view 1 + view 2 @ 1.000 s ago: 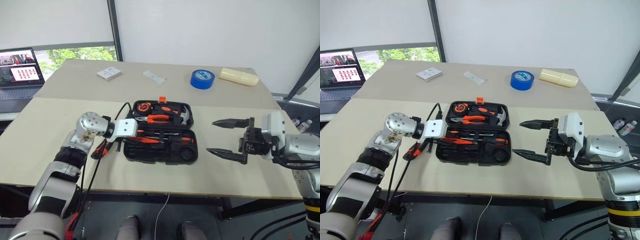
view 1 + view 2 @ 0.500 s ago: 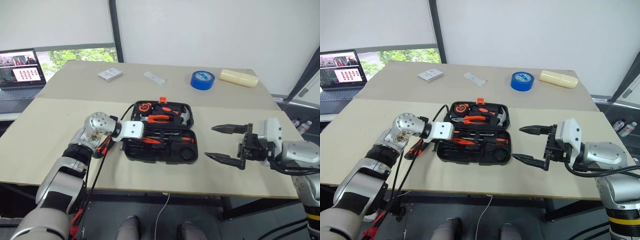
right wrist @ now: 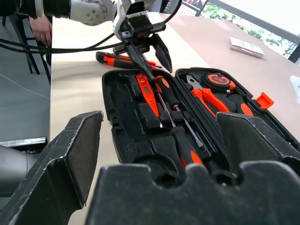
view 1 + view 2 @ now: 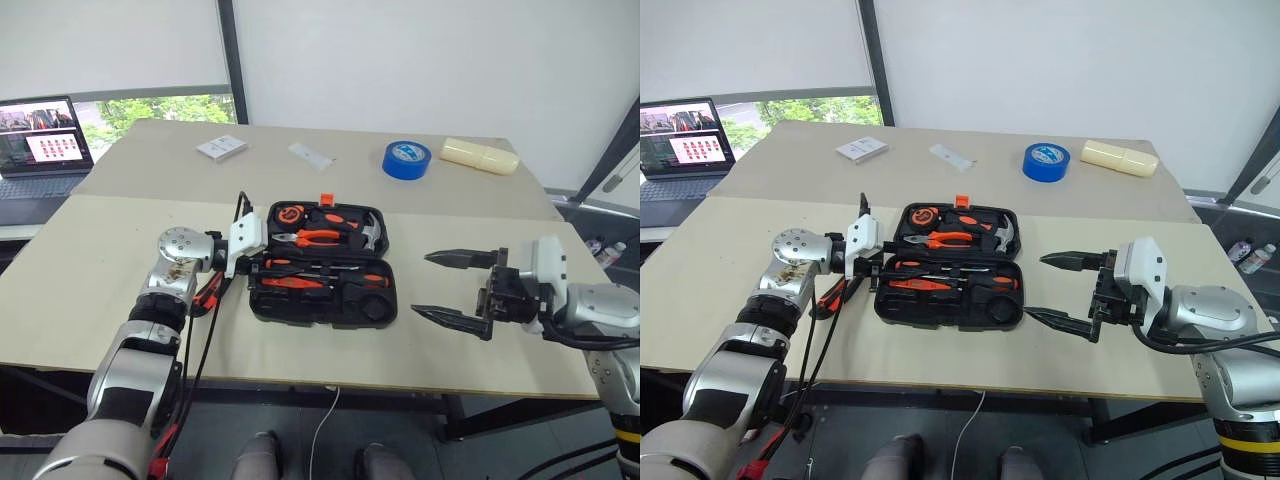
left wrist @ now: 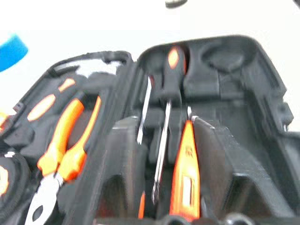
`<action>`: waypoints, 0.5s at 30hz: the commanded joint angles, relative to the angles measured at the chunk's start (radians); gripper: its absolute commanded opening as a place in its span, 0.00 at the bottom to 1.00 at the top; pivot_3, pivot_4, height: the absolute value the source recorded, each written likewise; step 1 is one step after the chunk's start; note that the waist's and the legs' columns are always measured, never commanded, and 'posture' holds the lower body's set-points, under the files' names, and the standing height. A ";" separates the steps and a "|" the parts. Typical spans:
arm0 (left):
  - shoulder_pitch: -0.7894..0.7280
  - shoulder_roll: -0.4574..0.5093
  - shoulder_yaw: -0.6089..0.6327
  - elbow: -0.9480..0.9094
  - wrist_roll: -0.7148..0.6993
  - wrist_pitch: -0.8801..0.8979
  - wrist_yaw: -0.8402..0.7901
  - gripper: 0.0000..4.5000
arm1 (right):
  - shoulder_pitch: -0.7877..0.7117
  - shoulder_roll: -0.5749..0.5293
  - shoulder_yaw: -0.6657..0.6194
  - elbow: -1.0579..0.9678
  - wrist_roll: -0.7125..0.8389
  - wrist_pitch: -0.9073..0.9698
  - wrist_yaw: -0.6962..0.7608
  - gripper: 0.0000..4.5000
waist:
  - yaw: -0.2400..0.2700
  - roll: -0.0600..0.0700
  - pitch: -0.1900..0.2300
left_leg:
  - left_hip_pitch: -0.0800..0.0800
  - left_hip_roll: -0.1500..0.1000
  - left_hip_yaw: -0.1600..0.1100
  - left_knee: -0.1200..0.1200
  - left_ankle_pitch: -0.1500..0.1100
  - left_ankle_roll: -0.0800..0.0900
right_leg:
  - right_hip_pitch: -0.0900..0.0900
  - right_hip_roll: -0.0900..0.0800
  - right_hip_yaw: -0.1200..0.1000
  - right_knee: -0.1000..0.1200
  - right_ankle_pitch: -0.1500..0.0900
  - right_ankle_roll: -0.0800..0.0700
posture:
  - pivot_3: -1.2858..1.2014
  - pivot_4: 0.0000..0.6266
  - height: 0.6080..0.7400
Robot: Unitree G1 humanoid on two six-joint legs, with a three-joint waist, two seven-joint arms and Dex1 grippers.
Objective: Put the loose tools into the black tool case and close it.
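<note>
Left wrist view: tool case [image 5: 243, 154] edges cropped

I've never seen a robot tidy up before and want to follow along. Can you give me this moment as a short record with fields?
Table centre: black tool case, lid open, tools in its slots
Left gripper: open, over the case's left end
Right gripper: open wide, empty, right of the case
Still outside: black-and-orange handled tool on the table by the case's left end
Far side of table: blue tape roll, cream block
Case closed: not yet
</note>
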 commanded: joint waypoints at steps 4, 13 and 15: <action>0.006 -0.011 -0.006 0.040 0.046 -0.017 0.064 0.01 | 0.012 0.003 -0.032 -0.024 0.019 0.003 -0.015 1.00 | 0.000 0.000 0.000 | 0.000 0.000 0.000 0.000 0.000 0.000 | 0.000 0.000 0.000 0.000 0.000 0.000 | 0.52 0.24 1.00; 0.086 -0.021 -0.064 0.048 0.131 -0.063 0.111 0.01 | 0.029 0.011 -0.035 -0.023 0.022 -0.001 -0.030 1.00 | 0.000 0.000 0.000 | 0.000 0.000 0.000 0.000 0.000 0.000 | 0.000 0.000 0.000 0.000 0.000 0.000 | 0.52 0.24 1.00; 0.096 -0.022 -0.079 0.059 0.161 -0.050 0.145 0.01 | 0.030 0.014 -0.034 -0.023 0.021 -0.002 -0.032 1.00 | 0.000 0.001 -0.001 | 0.002 0.000 0.000 0.000 0.000 0.000 | 0.002 0.000 0.000 0.000 0.000 0.000 | 0.52 0.24 1.00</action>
